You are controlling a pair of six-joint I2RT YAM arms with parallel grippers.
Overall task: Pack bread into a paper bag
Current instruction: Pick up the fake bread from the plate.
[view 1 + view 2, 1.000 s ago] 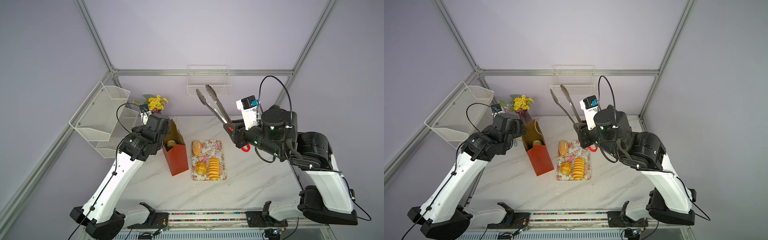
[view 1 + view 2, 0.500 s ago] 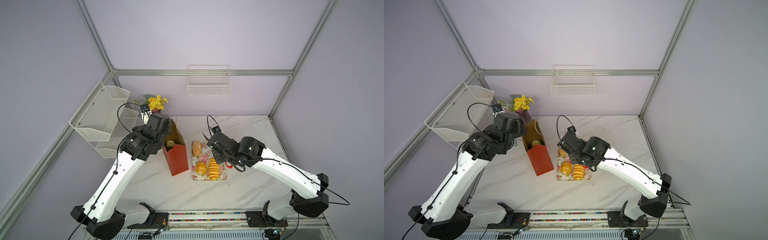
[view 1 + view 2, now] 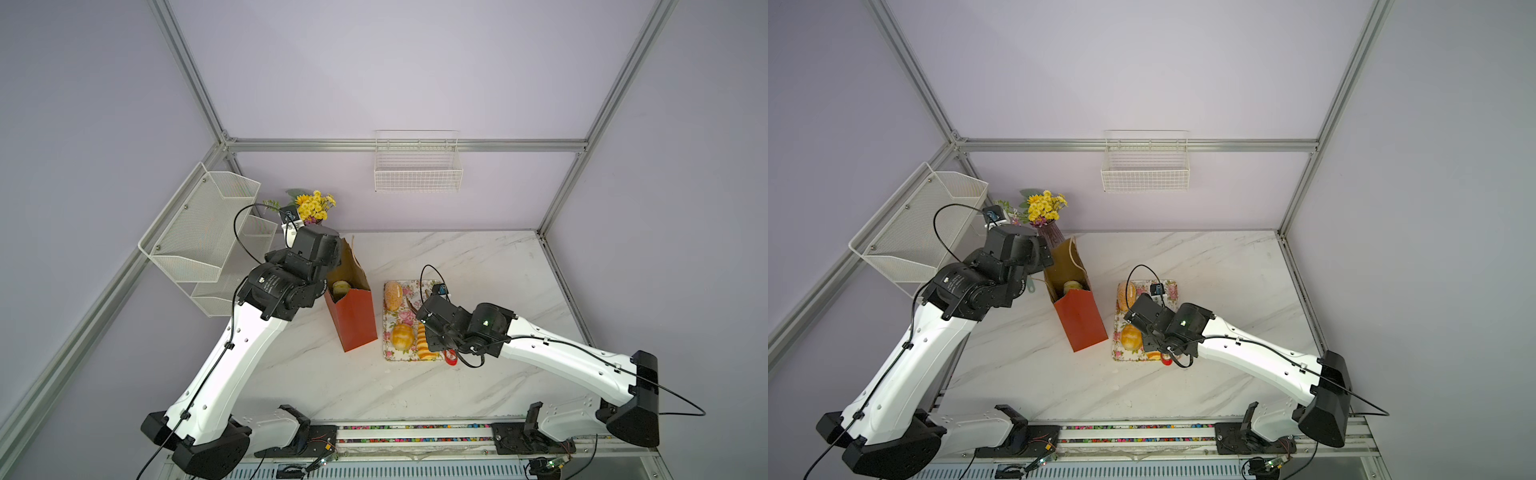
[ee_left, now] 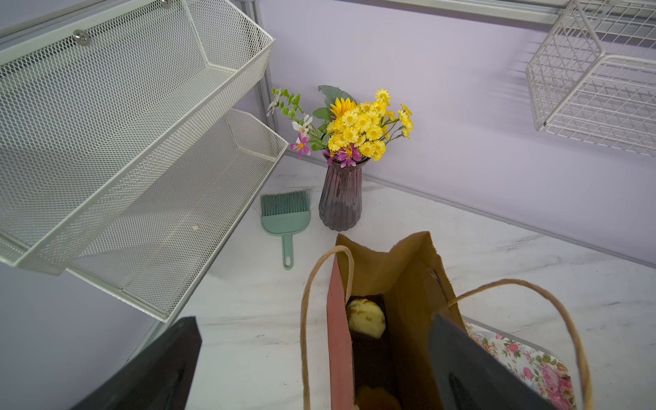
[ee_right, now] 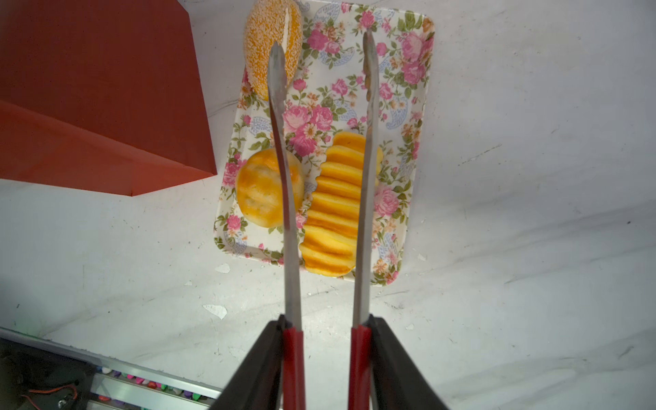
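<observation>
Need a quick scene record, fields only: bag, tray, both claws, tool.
bag: tall red-orange paper bag, upright, open; pale round bun inside
tray: floral rectangular tray beside the bag
on tray: sesame-speckled oval bun, round golden bun, long ribbed yellow loaf
left claw: open, at the bag's mouth
right claw: shut on metal tongs with red handles
tongs: tips apart, empty, over the tray

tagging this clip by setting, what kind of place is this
Most likely a robotics lab test cell dressed as a bakery counter: an aluminium frame boxes in a marble tabletop, and staged props sit on it, a floral tray of bread and a vase of flowers.
</observation>
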